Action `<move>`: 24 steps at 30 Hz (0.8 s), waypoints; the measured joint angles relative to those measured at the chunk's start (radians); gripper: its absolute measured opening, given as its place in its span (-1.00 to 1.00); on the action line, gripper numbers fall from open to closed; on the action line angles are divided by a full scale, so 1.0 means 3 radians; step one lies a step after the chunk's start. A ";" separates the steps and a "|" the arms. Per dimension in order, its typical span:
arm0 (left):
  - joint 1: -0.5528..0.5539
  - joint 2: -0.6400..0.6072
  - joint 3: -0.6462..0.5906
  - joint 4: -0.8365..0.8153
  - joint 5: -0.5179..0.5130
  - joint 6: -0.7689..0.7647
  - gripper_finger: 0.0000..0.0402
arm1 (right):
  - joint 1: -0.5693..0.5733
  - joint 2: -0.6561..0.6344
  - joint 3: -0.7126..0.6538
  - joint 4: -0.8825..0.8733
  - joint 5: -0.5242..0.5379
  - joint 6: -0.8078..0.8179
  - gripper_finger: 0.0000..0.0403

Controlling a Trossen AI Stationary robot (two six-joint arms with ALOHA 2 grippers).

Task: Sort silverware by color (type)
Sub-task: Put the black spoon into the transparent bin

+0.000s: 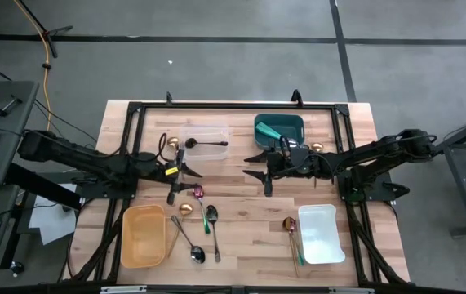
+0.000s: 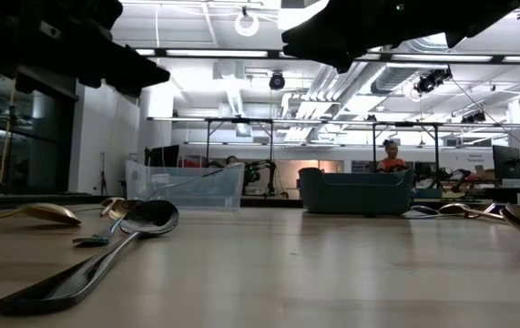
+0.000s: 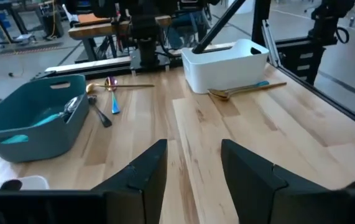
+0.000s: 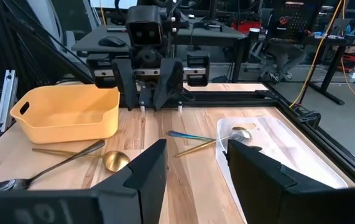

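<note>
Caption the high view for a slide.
Both open claws, left claw and right claw, hover mid-table among scattered silverware, with clear, teal, yellow and white bins around.

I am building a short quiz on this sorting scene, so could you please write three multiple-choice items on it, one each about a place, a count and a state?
1. Where does the black spoon lie?
A. In the clear bin
B. In the yellow bin
C. On bare wood by the white bin

2. How many bins are on the table?
A. Two
B. Four
C. Six

3. How do the two end effectors stand?
A. Both open and empty
B. Both shut on spoons
C. Left open, right shut on a bin rim

Answers:
1. A, the high view shows it inside the clear bin.
2. B, clear, teal, yellow and white.
3. A, the left end effector and right end effector show a gap with nothing between the fingers.
</note>
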State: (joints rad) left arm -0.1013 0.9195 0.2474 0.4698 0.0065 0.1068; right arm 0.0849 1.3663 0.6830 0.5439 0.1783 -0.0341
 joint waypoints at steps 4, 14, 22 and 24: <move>0.0000 0.0000 0.0000 0.0001 0.0000 0.0007 -0.28 | 0.0000 0.0000 0.0000 0.0000 0.0000 0.0000 -0.18; 0.0000 0.0000 0.0000 0.0032 0.0000 0.0102 -0.28 | 0.0000 0.0000 -0.0001 -0.0002 -0.0001 0.0027 -0.18; -0.0403 0.0064 0.0337 -0.0362 -0.0123 0.0215 -0.28 | 0.0000 0.0000 -0.0001 -0.0002 -0.0001 0.0028 -0.18; -0.0581 0.0158 0.0607 -0.0835 -0.0240 0.0298 -0.28 | 0.0000 0.0000 0.0000 -0.0002 -0.0001 0.0027 -0.18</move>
State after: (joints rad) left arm -0.2755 0.9670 0.4296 0.2195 -0.0656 0.1962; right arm 0.0849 1.3663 0.6830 0.5434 0.1780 -0.0261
